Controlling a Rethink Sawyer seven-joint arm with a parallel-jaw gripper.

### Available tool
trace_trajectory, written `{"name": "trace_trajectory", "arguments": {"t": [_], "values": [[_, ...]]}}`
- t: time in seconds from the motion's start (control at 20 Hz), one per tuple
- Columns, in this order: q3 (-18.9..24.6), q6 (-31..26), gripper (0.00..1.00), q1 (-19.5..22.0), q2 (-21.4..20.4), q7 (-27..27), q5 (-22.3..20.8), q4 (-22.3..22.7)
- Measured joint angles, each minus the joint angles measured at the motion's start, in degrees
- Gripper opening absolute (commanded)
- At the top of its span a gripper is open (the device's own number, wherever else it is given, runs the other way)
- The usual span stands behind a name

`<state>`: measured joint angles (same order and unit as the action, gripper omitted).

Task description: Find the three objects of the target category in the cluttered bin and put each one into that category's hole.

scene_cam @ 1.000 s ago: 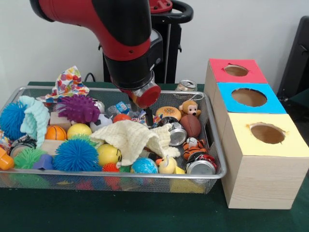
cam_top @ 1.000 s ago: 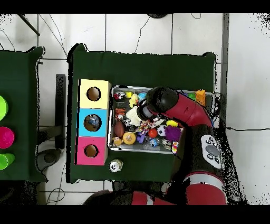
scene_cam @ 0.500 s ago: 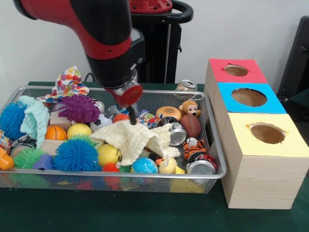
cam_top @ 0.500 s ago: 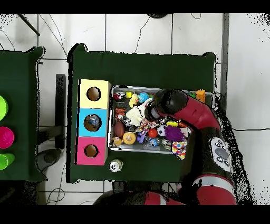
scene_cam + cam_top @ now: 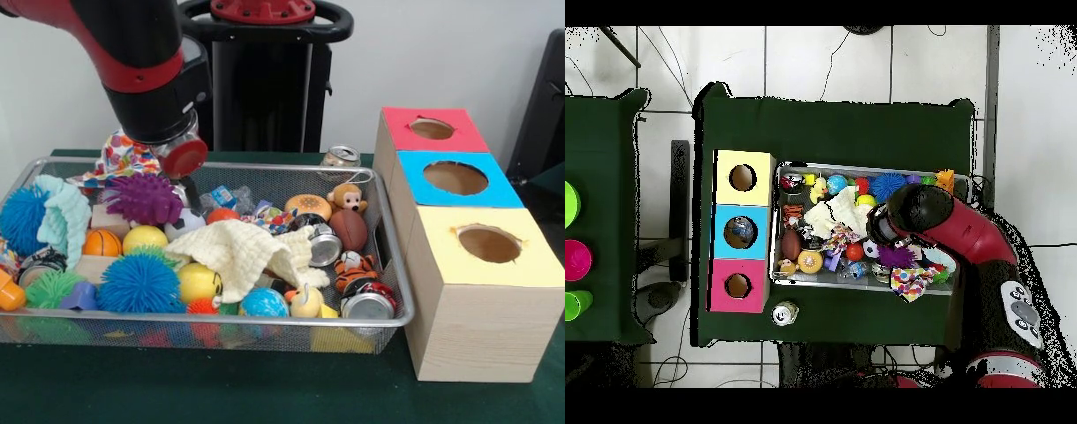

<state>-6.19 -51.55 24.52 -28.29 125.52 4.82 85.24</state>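
The red and black arm hangs over the wire mesh bin (image 5: 388, 320) on the green table (image 5: 265, 389), and its gripper (image 5: 188, 193) dips just beside the purple spiky ball (image 5: 144, 198). Whether that gripper is apart or together, I cannot tell: the red wrist cap hides most of it.

Which category is the target? The pictures don't say. The clutter offers balls, crushed cans and soft toys, packed touching one another, with a cream knitted cloth (image 5: 243, 252) draped across the middle.

The risk, I'd judge: a grab here could snag the cloth or take a neighbour, such as the small soccer ball (image 5: 184, 223) beside the tip. Round balls may also roll off.

The wooden box with red, blue and yellow holes (image 5: 456, 178) stands just beside the bin.
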Motion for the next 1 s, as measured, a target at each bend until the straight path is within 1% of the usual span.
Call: {"name": "trace_trajectory", "arguments": {"t": [0.5,0.7,1.0], "values": [[0.45,0.15,1.00,0.11,-1.10,0.00,-0.36,4.99],[1.19,1.15,1.00,0.11,-1.06,0.00,-0.38,6.58],[1.77,4.92,1.00,-0.37,-0.62,0.00,-0.36,8.77]]}}
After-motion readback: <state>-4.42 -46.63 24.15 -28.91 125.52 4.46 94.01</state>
